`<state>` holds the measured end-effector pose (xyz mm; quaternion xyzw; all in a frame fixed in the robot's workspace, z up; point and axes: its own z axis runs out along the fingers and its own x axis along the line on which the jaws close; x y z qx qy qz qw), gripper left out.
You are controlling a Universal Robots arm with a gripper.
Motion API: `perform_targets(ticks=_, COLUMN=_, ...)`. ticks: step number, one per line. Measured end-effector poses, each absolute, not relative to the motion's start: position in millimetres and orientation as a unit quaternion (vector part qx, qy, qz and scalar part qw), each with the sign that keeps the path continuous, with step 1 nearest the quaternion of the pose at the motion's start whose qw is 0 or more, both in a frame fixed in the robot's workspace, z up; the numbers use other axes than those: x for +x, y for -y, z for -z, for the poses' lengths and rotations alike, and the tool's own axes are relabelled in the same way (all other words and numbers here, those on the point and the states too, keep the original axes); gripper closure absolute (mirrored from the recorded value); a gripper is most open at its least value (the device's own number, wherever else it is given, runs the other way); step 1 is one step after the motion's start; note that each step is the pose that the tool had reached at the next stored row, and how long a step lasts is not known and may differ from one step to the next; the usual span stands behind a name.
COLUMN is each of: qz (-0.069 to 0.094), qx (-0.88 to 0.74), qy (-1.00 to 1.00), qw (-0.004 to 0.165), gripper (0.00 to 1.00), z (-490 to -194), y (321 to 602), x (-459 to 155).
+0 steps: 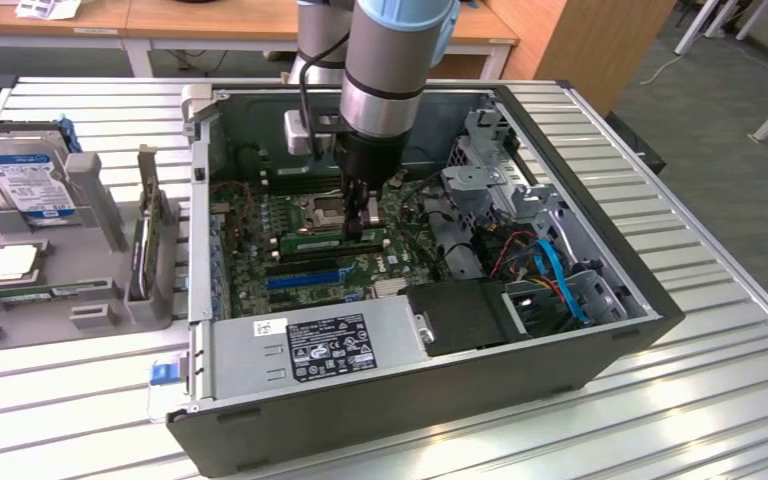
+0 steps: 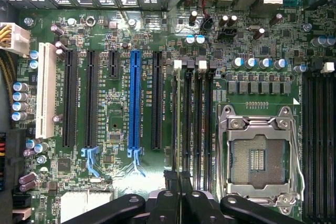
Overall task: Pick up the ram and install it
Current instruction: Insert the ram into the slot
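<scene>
One green stick, the ram [image 1: 320, 241], lies lengthwise low over the motherboard [image 1: 257, 250] near the middle of the open computer case [image 1: 398, 420], and from the exterior view we cannot tell whether its lower edge is already in a memory slot or just above one. We judge the step in hand to be the installing, not the picking up: the stick is inside the case, with the gripper [image 1: 359, 226] on its upper edge toward its three o'clock end. What seating calls for, as we read it, is the stick square over its slot, the notch lined up, and straight pressure down until the end latches catch; a tilt would jam one end. The jaws stand almost closed, and in the wrist view the two black fingers [image 2: 169, 190] sit nearly together over the bank of memory slots [image 2: 191, 124], so we take them to be pinching the thin board rather than closed on nothing. Going outward in the exterior view, the empty processor socket [image 1: 323, 210] is just beside the ram at twelve o'clock, the bright-blue slot [image 1: 307, 279] near it at six o'clock, the power supply [image 1: 324, 345] farther along at six, blue cables [image 1: 564, 285] at three o'clock, and a hard drive [image 1: 24, 180] well apart at nine o'clock, outside the case.
</scene>
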<state>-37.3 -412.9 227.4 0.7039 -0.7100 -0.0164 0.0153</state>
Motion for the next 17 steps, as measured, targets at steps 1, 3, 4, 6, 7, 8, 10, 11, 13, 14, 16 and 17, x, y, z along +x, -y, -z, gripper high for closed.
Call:
perform_targets(ticks=1, qz=0.016, qx=0.704, qy=0.71, qw=0.015, gripper=0.88, z=-227.1, y=412.9, x=-37.3)
perform_targets(ticks=3, qz=0.016, qx=0.704, qy=0.71, qw=0.015, gripper=0.88, z=-226.5, y=412.9, x=-37.3)
perform_targets(ticks=4, qz=0.016, qx=0.704, qy=0.71, qw=0.015, gripper=0.88, z=-226.2, y=412.9, x=-37.3)
perform_targets(ticks=6, qz=0.016, qx=0.704, qy=0.71, qw=0.015, gripper=0.88, z=-225.6, y=412.9, x=-37.3)
perform_targets(ticks=7, qz=0.016, qx=0.704, qy=0.71, qw=0.015, gripper=0.88, z=-225.3, y=412.9, x=-37.3)
perform_targets(ticks=8, qz=0.016, qx=0.704, qy=0.71, qw=0.015, gripper=0.88, z=-224.9, y=412.9, x=-37.3)
perform_targets(ticks=10, qz=0.016, qx=0.704, qy=0.71, qw=0.015, gripper=0.88, z=-224.0, y=412.9, x=-37.3)
perform_targets(ticks=11, qz=0.016, qx=0.704, qy=0.71, qw=0.015, gripper=0.88, z=-223.6, y=412.9, x=-37.3)
perform_targets(ticks=13, qz=0.016, qx=0.704, qy=0.71, qw=0.015, gripper=0.88, z=-222.8, y=412.9, x=-37.3)
perform_targets(ticks=14, qz=0.016, qx=0.704, qy=0.71, qw=0.015, gripper=0.88, z=-222.7, y=412.9, x=-37.3)
perform_targets(ticks=16, qz=0.016, qx=0.704, qy=0.71, qw=0.015, gripper=0.88, z=-222.7, y=412.9, x=-37.3)
perform_targets(ticks=17, qz=0.016, qx=0.704, qy=0.71, qw=0.015, gripper=0.88, z=-222.6, y=412.9, x=-37.3)
